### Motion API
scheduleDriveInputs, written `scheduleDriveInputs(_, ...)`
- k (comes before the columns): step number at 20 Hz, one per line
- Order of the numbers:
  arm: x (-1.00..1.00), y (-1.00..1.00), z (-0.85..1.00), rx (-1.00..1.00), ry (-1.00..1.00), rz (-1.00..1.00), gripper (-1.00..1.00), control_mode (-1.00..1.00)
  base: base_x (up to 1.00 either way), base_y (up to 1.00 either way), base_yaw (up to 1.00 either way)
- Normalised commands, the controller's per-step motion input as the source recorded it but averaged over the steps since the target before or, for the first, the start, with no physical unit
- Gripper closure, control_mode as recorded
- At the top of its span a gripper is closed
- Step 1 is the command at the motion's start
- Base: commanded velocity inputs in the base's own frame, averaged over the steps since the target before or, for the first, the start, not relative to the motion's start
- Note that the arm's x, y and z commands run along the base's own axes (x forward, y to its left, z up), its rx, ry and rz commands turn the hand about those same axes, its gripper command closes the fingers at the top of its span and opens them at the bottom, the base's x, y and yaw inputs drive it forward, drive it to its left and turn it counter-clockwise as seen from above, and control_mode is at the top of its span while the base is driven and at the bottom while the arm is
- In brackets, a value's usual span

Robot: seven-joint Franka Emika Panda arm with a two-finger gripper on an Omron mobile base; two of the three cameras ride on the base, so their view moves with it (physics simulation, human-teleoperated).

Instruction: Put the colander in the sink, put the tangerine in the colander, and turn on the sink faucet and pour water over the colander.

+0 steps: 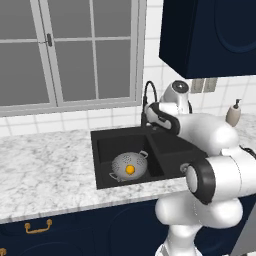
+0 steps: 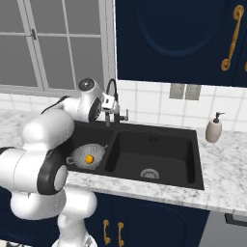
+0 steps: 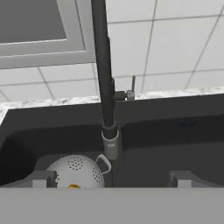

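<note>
The silver-grey colander (image 1: pixel 122 164) (image 2: pixel 95 152) (image 3: pixel 78 169) sits in the left basin of the black sink (image 1: pixel 100 136) (image 2: pixel 198 144). The orange tangerine (image 1: pixel 130 170) (image 2: pixel 89 158) (image 3: pixel 73 187) lies inside it. The black sink faucet (image 1: pixel 148 90) (image 2: pixel 114 86) (image 3: pixel 103 65) rises behind the basin divider, its spout end (image 3: pixel 110 143) hanging just right of the colander. A small lever (image 3: pixel 130 90) sticks out on the faucet's right side. My gripper (image 3: pixel 111 179) (image 2: pixel 114 107) is open and holds nothing, level with the lower faucet stem and just in front of it. No water stream shows under the spout.
A beige soap dispenser (image 1: pixel 233 114) (image 2: pixel 213 129) stands on the marble counter right of the sink. The right basin has a silver drain (image 2: pixel 149 173). A window (image 1: pixel 75 50) is behind the counter, and a dark upper cabinet (image 1: pixel 210 35) hangs to the right.
</note>
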Motion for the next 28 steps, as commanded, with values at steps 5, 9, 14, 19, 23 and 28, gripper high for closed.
scheduleDriveInputs(5,0.76,0.0,-0.27,0.0,0.05,0.0,-1.0,-1.0,0.0,0.0,0.0)
scheduleDriveInputs(9,0.73,0.0,-0.44,0.0,0.02,0.0,-1.0,-1.0,0.0,0.0,0.0)
scheduleDriveInputs(14,0.7,0.0,-0.38,0.0,0.02,0.0,-1.0,-1.0,0.0,0.0,0.0)
scheduleDriveInputs(19,0.52,0.14,-0.24,0.03,0.01,0.0,-1.0,-1.0,0.0,0.0,0.0)
scheduleDriveInputs(23,0.44,0.56,-0.19,0.06,0.02,0.0,-1.0,-1.0,0.0,0.0,0.0)
scheduleDriveInputs(28,0.52,0.71,-0.06,0.05,0.05,0.0,-1.0,-1.0,0.0,0.0,0.0)
